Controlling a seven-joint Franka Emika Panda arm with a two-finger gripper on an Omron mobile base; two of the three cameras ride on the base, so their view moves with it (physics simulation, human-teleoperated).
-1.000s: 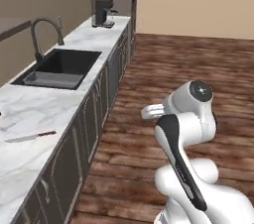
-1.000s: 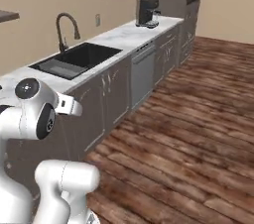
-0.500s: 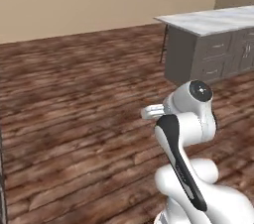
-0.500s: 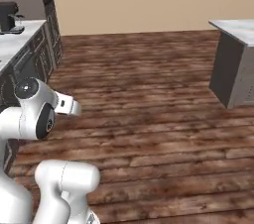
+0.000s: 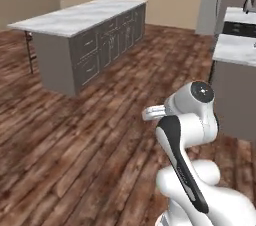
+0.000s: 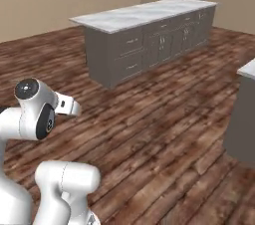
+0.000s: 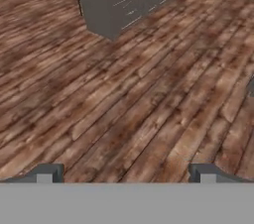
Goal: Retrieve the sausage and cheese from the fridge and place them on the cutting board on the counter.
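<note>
Our hand (image 7: 126, 173) is released and empty, its two dark tips wide apart at the bottom of the hand view, over brown plank floor (image 7: 149, 94). We see a grey island with a marble top (image 5: 85, 15) at upper left of the left base view; another counter (image 5: 235, 50) sits at right edge.

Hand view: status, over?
Gripper open, empty, aimed at wood floor. Sausage, cheese not picked up. Kitchen island ahead; floor between is bare.
</note>
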